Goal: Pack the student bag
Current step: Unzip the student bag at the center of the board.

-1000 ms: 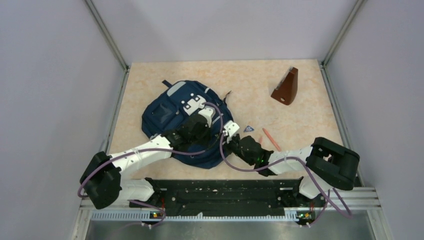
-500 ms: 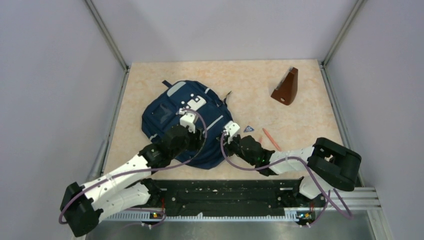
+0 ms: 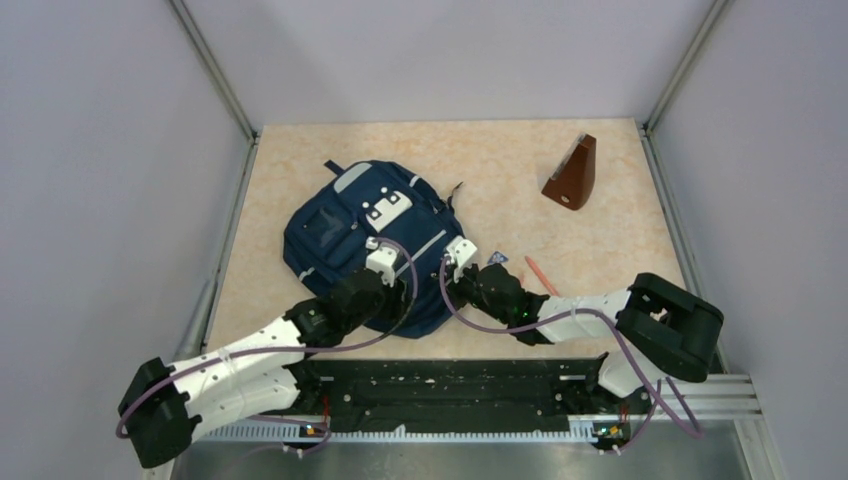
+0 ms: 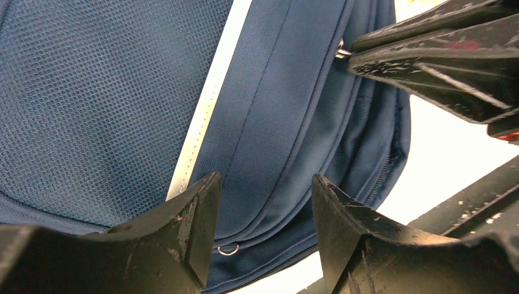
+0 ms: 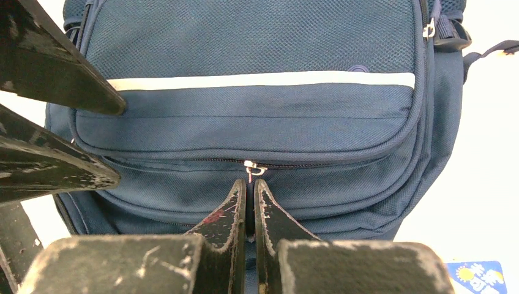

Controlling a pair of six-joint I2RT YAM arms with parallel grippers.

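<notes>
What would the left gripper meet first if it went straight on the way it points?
Probably the student bag: the open left gripper points at its navy front fabric, though depth is unclear.

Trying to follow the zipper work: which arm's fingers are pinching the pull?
The right arm's fingers: they are shut on the zipper pull, while the left arm's fingers stand open, holding nothing.

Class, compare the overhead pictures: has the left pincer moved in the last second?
Yes. The left pincer has pulled back toward the black base rail, away from the grey patch on the student bag.
</notes>
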